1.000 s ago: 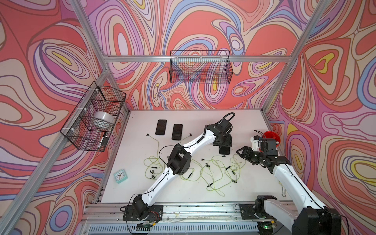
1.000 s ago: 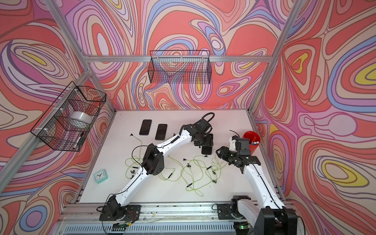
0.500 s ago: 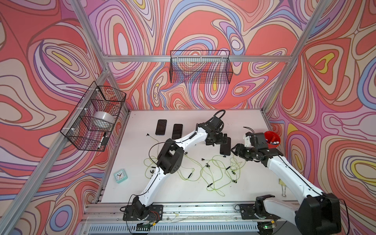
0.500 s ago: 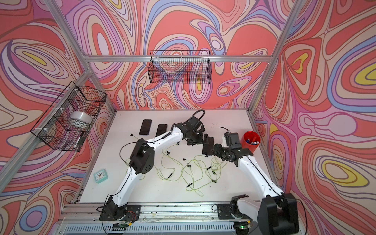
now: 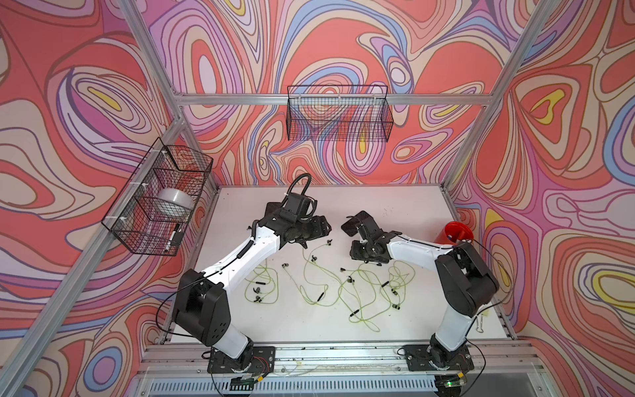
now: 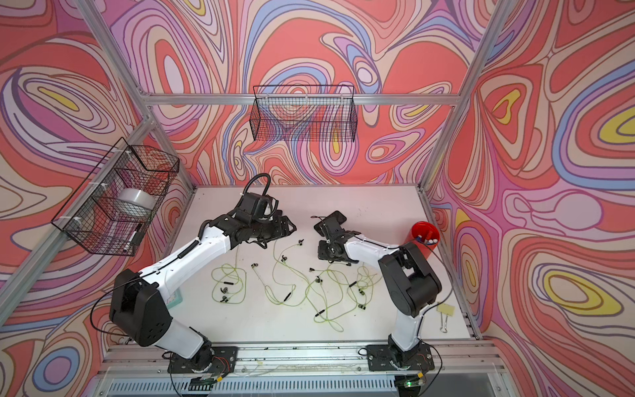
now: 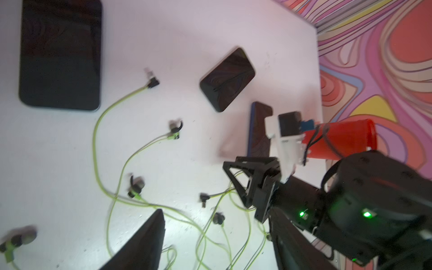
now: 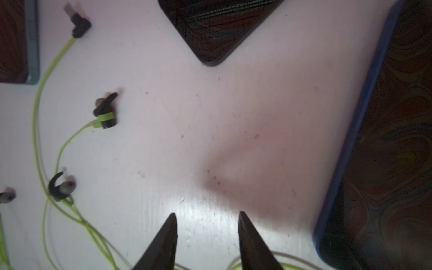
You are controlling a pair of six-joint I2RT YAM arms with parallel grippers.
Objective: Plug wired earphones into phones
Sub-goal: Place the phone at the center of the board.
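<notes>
Several yellow-green wired earphones [image 5: 343,285] lie tangled on the white table in both top views [image 6: 309,288]. My left gripper [image 7: 217,233] is open above the cords, holding nothing; in a top view it [image 5: 319,228] hangs left of centre. My right gripper [image 8: 207,217] is open over bare table, between a blue-edged phone [image 8: 385,140] and loose earbuds [image 8: 105,112]. An angled phone [image 7: 226,79] lies beyond it, also seen in a top view [image 6: 336,217]. A third phone [image 7: 60,53] lies by a dark plug [image 7: 153,81]. The blue-edged phone [image 5: 369,256] sits under the right wrist.
A red cup [image 5: 458,233] stands at the table's right edge. Wire baskets hang on the left wall [image 5: 158,199] and on the back wall [image 5: 338,117]. A mint clock [image 6: 175,299] peeks from behind the left arm. A binder clip [image 6: 445,309] lies front right.
My left gripper has drawn back to the left, away from the phone that it was over. My right gripper has moved left, in over that phone.
</notes>
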